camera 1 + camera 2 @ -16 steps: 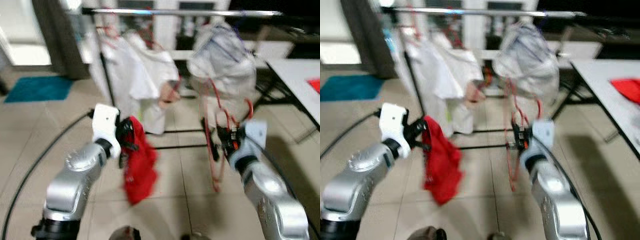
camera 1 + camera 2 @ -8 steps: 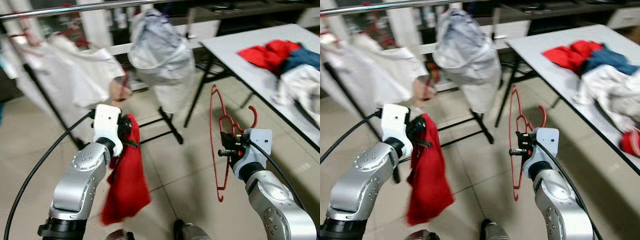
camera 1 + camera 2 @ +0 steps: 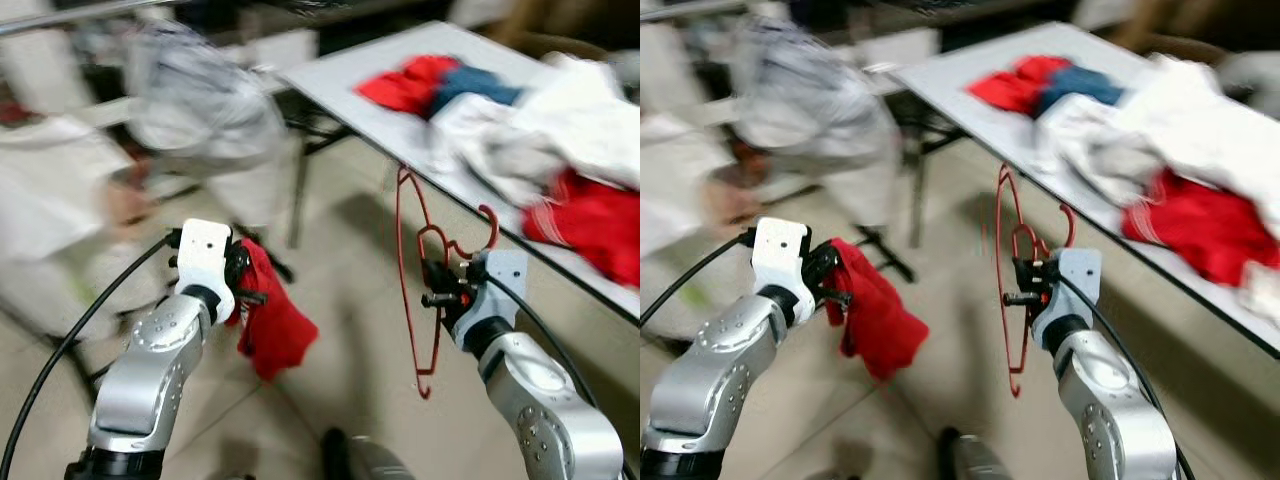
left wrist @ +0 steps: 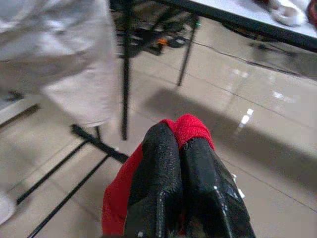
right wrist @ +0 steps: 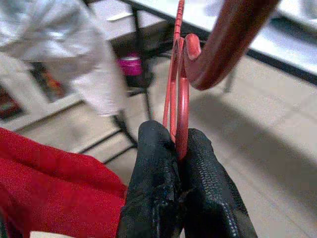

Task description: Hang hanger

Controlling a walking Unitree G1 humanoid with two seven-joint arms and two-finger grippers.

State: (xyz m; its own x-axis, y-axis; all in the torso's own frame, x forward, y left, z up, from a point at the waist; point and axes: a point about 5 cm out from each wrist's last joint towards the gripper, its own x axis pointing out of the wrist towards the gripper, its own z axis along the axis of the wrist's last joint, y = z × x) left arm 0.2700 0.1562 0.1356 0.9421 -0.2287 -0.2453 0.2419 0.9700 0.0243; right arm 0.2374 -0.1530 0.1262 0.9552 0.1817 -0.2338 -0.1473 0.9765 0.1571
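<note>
A thin red hanger (image 3: pixel 412 270) stands upright in front of me, its hook (image 3: pixel 487 228) curling toward the table. My right gripper (image 3: pixel 436 285) is shut on its neck; in the right wrist view the black fingers (image 5: pixel 158 173) pinch the red wire (image 5: pixel 179 99). My left gripper (image 3: pixel 243 280) is shut on a red cloth (image 3: pixel 275 325) that dangles below it over the floor. The left wrist view has both fingers (image 4: pixel 166 178) pressed together with the red cloth (image 4: pixel 190 130) between them.
A grey table (image 3: pixel 350 95) runs along the right, piled with red, blue and white clothes (image 3: pixel 520 120). Blurred at the back left, a white garment bag (image 3: pixel 205 110) and white clothing hang by a black rack leg (image 4: pixel 124 74). Tiled floor lies below.
The view has swung to the right: the rack and hanging clothes slid off to the left and the table with clothes came closer. Both grippers keep their holds.
</note>
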